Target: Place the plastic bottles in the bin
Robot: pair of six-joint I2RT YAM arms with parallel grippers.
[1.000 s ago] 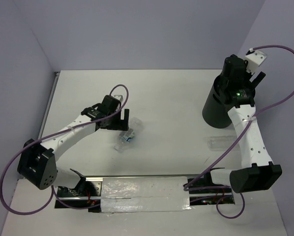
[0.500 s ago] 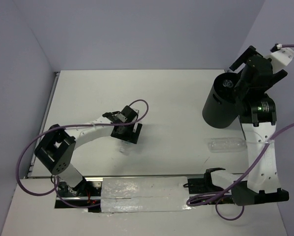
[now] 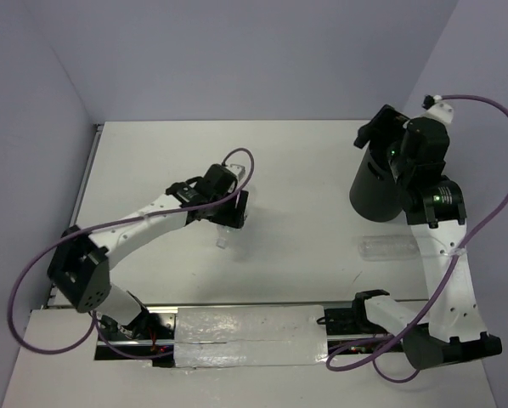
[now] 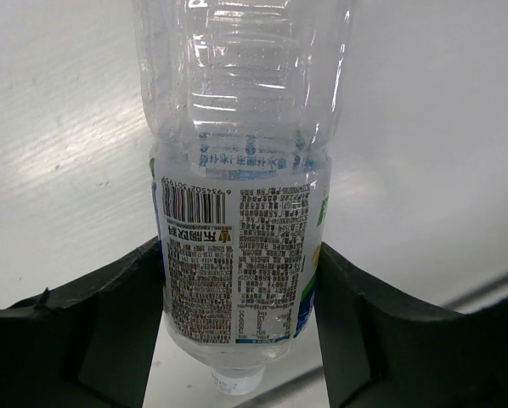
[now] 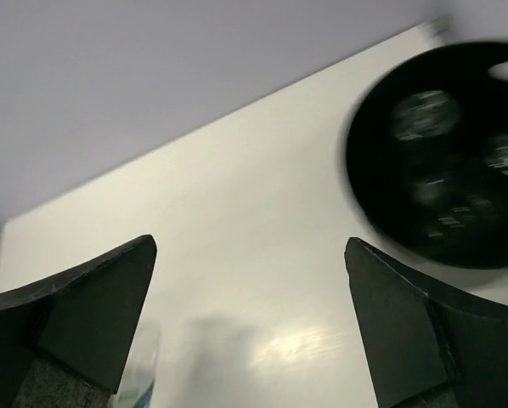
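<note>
White table (image 3: 305, 170): left gripper (image 4: 237, 248) is clamped on the labelled bottle (image 4: 245, 102), whose thin crinkled wall may slip free; right gripper (image 5: 250, 245), jaws apart, crowds the bin (image 3: 373, 191), risking collision.

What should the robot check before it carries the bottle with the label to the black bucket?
1. Left tool pinching both sides of the clear, labelled plastic bottle: ok.
2. That bottle lifted off the white table: cannot tell.
3. Black round bin upright: ok.
4. Right tool away from the bin: not ok, it hangs open close to the rim.
5. Second clear plastic bottle lying on the table, off the likely path: ok.
</note>
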